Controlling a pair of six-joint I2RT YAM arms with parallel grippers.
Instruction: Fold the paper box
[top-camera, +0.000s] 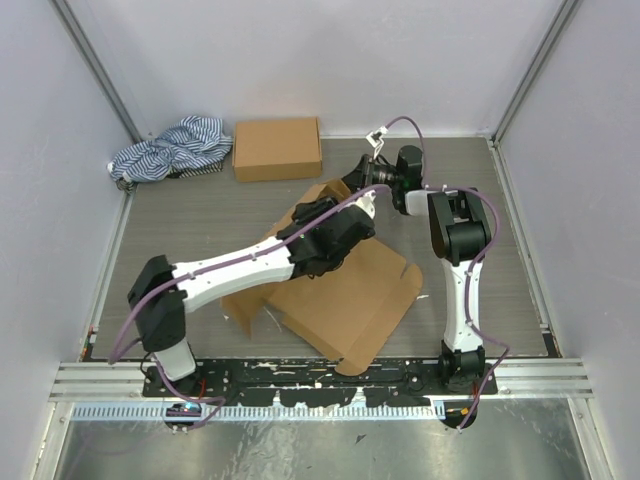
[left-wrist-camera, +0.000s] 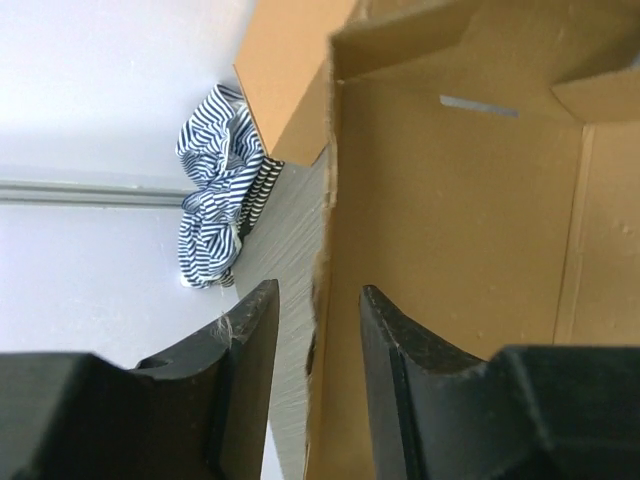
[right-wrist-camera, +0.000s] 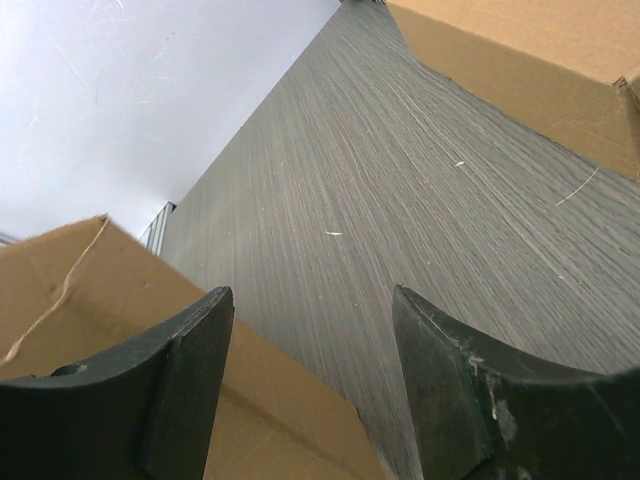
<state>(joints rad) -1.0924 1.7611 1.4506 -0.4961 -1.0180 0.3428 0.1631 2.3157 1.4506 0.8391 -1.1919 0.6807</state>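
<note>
The paper box (top-camera: 350, 290) is brown cardboard, lying partly folded in the middle of the table with flaps spread out. My left gripper (top-camera: 318, 212) is at its raised back-left wall. In the left wrist view that gripper (left-wrist-camera: 318, 300) is open, and the wall's edge (left-wrist-camera: 325, 200) stands loose between the two fingers. My right gripper (top-camera: 357, 180) hovers at the box's back corner, pointing left. It is open (right-wrist-camera: 312, 300) with bare table between its fingers, and a flap of the box (right-wrist-camera: 90, 290) lies under its left finger.
A second, closed cardboard box (top-camera: 277, 148) lies flat at the back, also showing in the right wrist view (right-wrist-camera: 540, 60). A striped cloth (top-camera: 170, 148) is bunched in the back-left corner. White walls close in the table on three sides.
</note>
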